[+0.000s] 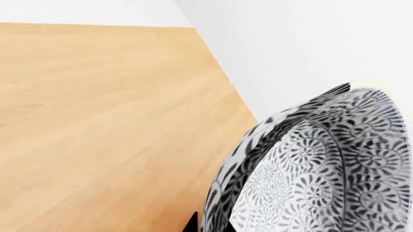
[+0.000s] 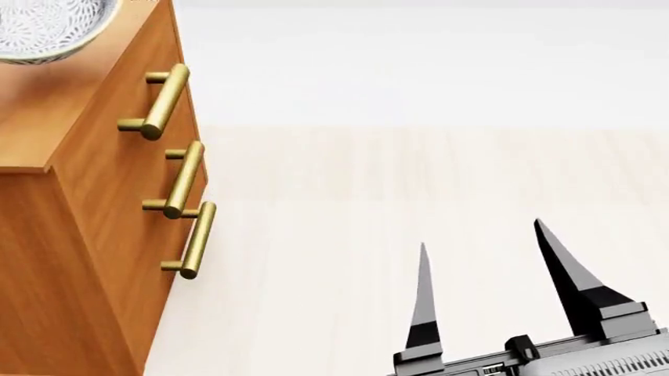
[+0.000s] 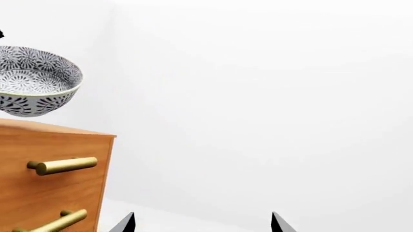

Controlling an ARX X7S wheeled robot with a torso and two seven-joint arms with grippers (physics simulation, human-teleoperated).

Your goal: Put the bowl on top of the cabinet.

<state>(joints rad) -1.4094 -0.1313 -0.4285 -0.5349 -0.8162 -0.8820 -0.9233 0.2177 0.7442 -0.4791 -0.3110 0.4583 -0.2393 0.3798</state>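
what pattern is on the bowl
Dense dark grey-blue floral swirls on white, clearest on the bowl in the left wrist view.

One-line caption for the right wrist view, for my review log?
Patterned bowl just above the cabinet top's near corner, apparently not yet resting on it; right gripper jaws spread, empty, off to the side.

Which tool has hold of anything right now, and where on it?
The right tool is open and holds nothing. The bowl hangs above the cabinet, close before the left wrist camera, but its grip point is not visible.
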